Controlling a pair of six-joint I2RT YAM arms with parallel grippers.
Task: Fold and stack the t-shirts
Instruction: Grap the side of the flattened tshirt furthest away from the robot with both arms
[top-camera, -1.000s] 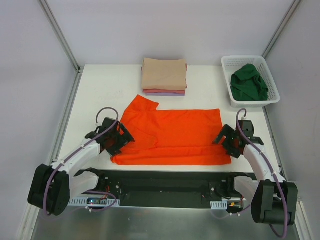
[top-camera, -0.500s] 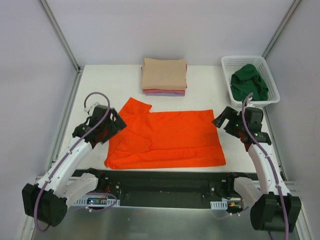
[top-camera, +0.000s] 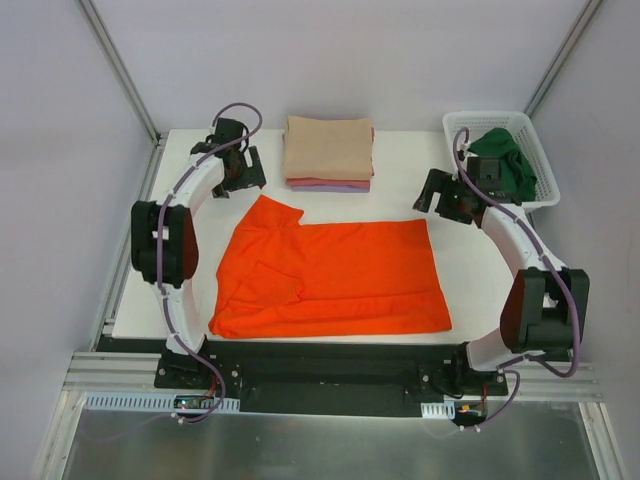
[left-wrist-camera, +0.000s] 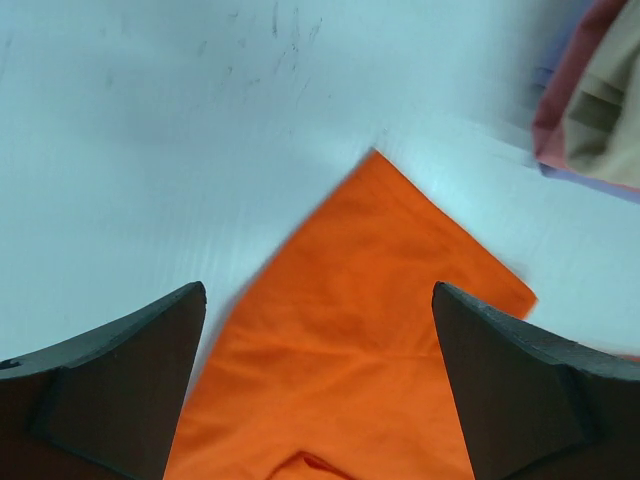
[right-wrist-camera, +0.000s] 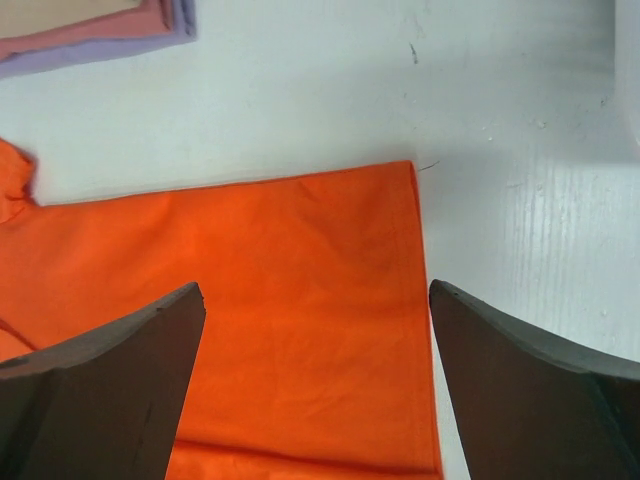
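Note:
The bright orange t-shirt (top-camera: 330, 275) lies flat on the white table, folded along its near edge. My left gripper (top-camera: 243, 181) hovers open over the shirt's far left corner (left-wrist-camera: 380, 300), with nothing between its fingers. My right gripper (top-camera: 447, 207) hovers open over the shirt's far right corner (right-wrist-camera: 330, 300), also empty. A folded stack sits at the back centre: a beige shirt (top-camera: 328, 148) on top, pink and lavender ones beneath; its edge shows in the left wrist view (left-wrist-camera: 600, 110). A dark green shirt (top-camera: 498, 165) lies bunched in the basket.
The white mesh basket (top-camera: 531, 134) stands at the back right corner, just behind my right gripper. Grey walls with metal posts close the table on the left, right and back. The black arm-base rail (top-camera: 330, 370) runs along the near edge.
Both arms have swung from the shirt's near corners out to its far corners. The orange shirt now lies shifted slightly left, its near edge folded and let go.

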